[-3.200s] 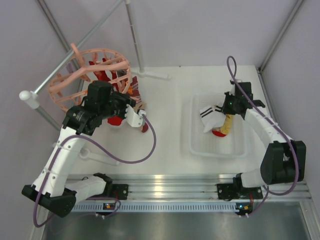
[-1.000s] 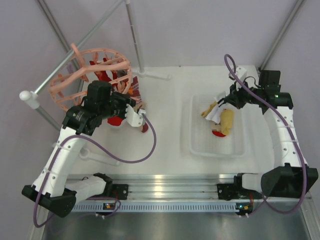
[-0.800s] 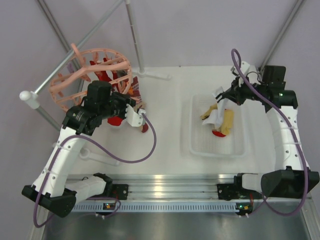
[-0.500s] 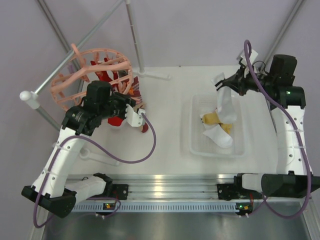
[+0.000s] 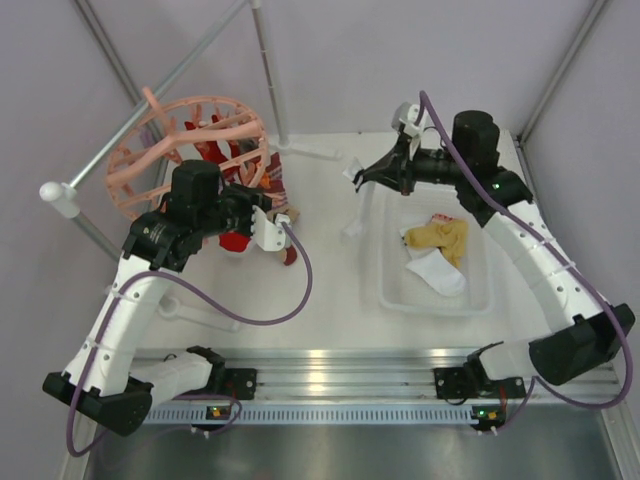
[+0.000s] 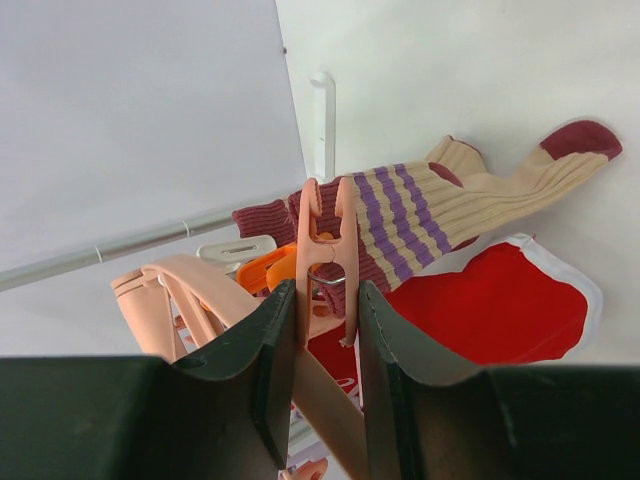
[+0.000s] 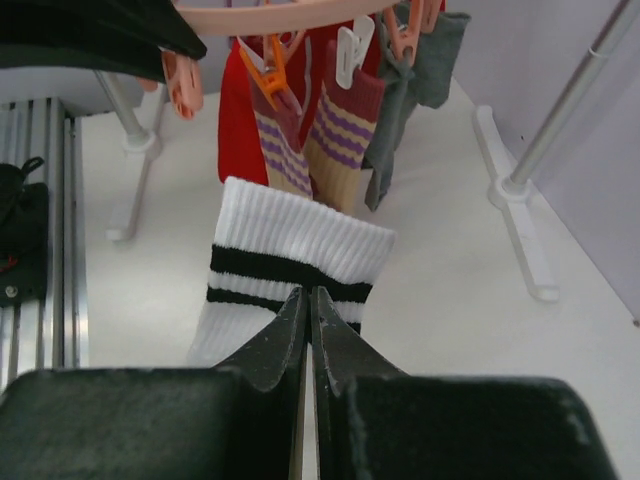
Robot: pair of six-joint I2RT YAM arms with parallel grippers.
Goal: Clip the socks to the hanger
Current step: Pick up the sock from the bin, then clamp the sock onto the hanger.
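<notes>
The peach-pink hanger (image 5: 185, 150) hangs at the back left with red and red-and-beige socks (image 5: 235, 195) clipped under it. My left gripper (image 5: 262, 208) is shut on one peach clip (image 6: 325, 250) of the hanger, squeezing its two legs. A striped beige sock (image 6: 430, 205) and a red sock (image 6: 490, 310) hang behind it. My right gripper (image 5: 362, 178) is shut on the cuff of a white sock with black stripes (image 7: 290, 255), which dangles (image 5: 352, 215) left of the tray. The hanger's clips (image 7: 350, 50) show straight ahead in the right wrist view.
A white tray (image 5: 385, 290) at the right holds a mustard sock (image 5: 440, 235) and a white sock (image 5: 438, 272). A grey metal rail (image 5: 150, 110) carries the hanger, and its upright post (image 5: 268, 70) and foot (image 5: 305, 150) stand behind. An aluminium rail (image 5: 330, 385) runs along the near edge.
My right gripper has lifted the white striped sock out of the tray and carried it left, towards the hanger. The left arm has stayed where it was.
</notes>
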